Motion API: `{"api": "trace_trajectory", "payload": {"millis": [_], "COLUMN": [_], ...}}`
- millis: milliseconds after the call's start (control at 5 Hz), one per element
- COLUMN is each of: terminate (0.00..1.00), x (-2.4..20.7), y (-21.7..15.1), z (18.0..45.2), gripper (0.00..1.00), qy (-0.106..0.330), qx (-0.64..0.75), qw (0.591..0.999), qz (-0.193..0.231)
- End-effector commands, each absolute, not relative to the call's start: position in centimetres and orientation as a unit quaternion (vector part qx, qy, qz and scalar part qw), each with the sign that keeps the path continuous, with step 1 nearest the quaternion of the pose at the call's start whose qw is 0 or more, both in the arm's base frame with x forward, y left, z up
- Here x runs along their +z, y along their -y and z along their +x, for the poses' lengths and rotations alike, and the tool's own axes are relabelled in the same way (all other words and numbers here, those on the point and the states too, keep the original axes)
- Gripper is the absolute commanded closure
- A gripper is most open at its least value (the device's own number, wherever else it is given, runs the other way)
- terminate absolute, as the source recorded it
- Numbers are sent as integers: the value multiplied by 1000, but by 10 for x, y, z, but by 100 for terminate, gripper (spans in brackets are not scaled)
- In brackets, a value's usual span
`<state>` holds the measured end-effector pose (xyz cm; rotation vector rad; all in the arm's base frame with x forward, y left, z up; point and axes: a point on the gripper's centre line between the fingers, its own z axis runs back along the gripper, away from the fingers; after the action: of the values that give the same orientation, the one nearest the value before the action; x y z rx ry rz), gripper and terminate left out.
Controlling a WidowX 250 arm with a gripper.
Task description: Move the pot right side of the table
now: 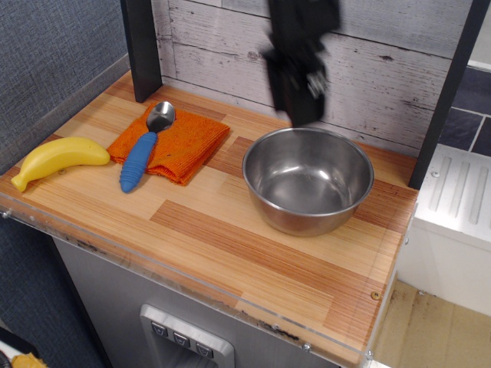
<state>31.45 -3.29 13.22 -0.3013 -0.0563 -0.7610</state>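
The pot (308,180), a large shiny steel bowl, stands upright on the right part of the striped wooden table (230,245). Nothing touches it. My gripper (298,103) is lifted above and behind the pot's back left rim, in front of the white plank wall. It is blurred by motion and holds nothing that I can see. I cannot tell whether its fingers are open or shut.
A metal spoon with a blue handle (143,153) lies on an orange cloth (173,142) at the left. A yellow banana (54,159) lies at the far left. Dark posts (142,46) stand at the back corners. A white ribbed surface (460,195) is at the right.
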Motion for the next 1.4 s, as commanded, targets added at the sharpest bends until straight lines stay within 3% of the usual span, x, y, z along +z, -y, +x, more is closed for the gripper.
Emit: {"api": "trace_trajectory", "payload": {"millis": [0, 200, 400, 800, 1200], "terminate": [0, 0, 0, 0, 0], "x": [178, 163, 143, 117, 110], "y": [-45, -90, -94, -94, -89], "z": [306, 293, 282, 277, 278], "gripper": [0, 0, 0, 0, 0], "qy": [1, -16, -20, 23, 56], "qx": [-156, -81, -62, -69, -56], "qw": [988, 995, 996, 997, 997], "qz": [12, 57, 65, -13, -2]}}
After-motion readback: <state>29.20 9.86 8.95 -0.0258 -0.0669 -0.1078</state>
